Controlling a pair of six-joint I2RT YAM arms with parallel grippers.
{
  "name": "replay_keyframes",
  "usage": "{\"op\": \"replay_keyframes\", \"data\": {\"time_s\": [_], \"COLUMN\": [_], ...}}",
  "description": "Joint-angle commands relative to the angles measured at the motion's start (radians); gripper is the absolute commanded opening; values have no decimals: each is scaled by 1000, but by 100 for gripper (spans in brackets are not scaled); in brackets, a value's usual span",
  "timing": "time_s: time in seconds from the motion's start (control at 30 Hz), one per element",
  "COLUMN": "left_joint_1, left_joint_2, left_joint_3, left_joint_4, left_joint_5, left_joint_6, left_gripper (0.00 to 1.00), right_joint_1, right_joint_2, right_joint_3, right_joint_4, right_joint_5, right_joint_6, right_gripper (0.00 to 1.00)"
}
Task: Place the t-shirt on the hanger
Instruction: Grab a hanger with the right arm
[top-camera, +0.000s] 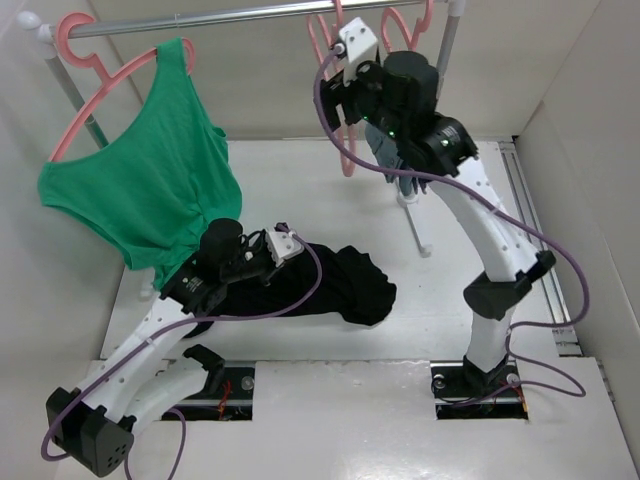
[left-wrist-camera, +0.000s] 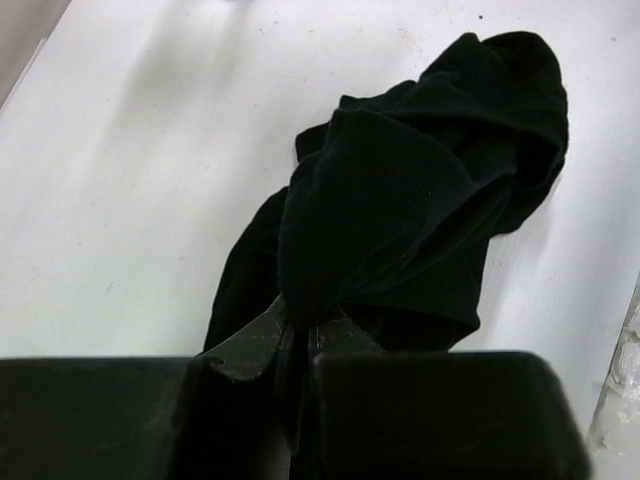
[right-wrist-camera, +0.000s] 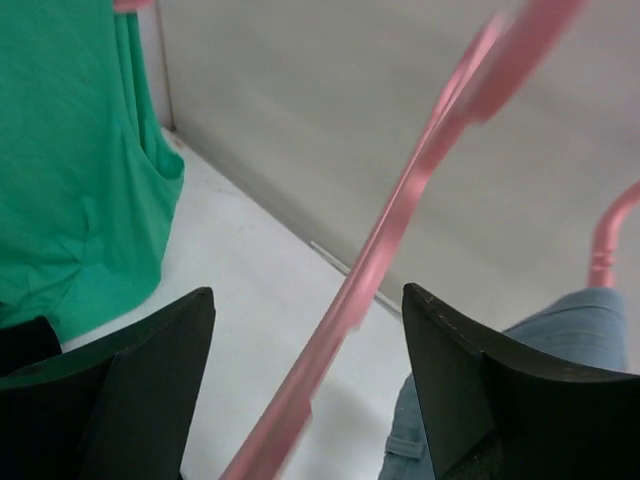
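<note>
T-shirt (top-camera: 352, 285): black, rumpled (one heap)

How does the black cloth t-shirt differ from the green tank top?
The green sleeveless cloth tank top hangs spread on a pink plastic hanger from the metal rail; the black cloth t-shirt lies crumpled on the white table. The left gripper pinches a fold of the black t-shirt; no gripper holds the green top. Both are soft cloth garments.

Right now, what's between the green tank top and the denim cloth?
The bare pink hanger, slanting between the open jaws of the right gripper, in the right wrist view.
</note>
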Motion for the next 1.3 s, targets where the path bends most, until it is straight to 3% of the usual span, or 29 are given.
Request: {"op": "replay_keyframes", "data": {"time_s": [0.0,0.13,0.17,0.23,0.27,0.3,0.57,1.0,1.2,1.27], "left_joint_1": [10,10,10,10,10,10,10,10,10,10], "left_joint_2": [-27,-36,-36,-36,-45,-45,-54,-45,-36,-36], "left_joint_3": [-11,-20,-20,-30,-30,-30,-30,-21,-11,-11], "left_joint_4": [56,65,65,76,76,85,85,85,76,76], "left_joint_5": [3,3,3,3,3,3,3,-7,-7,-16], "left_joint_6": [-18,-28,-28,-28,-28,-28,-37,-37,-37,-28], "left_gripper": [0,0,0,0,0,0,0,0,0,0], "right_joint_1": [-9,-9,-9,-9,-9,-9,-9,-9,-9,-9], "right_joint_2": [11,22,22,1,0,-9,-36,-151,-179,-225], "right_joint_3": [68,32,15,-36,-51,-62,-82,-145,-195,-283], "right_joint_4": [96,70,79,94,94,108,99,271,231,194], "right_joint_5": [15,162,178,191,192,192,113,-80,-193,-251], "right_joint_6": [-5,4,4,4,4,4,4,-57,-68,-102], "right_gripper": [79,63,47,26,7,0,0,0,0,0]}}
